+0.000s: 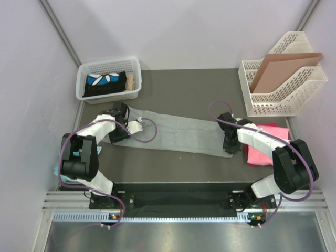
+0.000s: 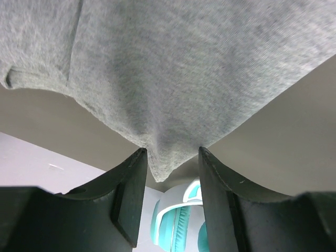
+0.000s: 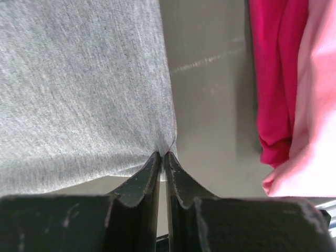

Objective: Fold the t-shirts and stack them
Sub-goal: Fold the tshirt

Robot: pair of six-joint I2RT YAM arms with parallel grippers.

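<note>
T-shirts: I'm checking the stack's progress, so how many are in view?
3. The grey tee lies stretched between both grippers mid-table; the pink tee and magenta tee sit piled at the right. More may be hidden underneath.
</note>
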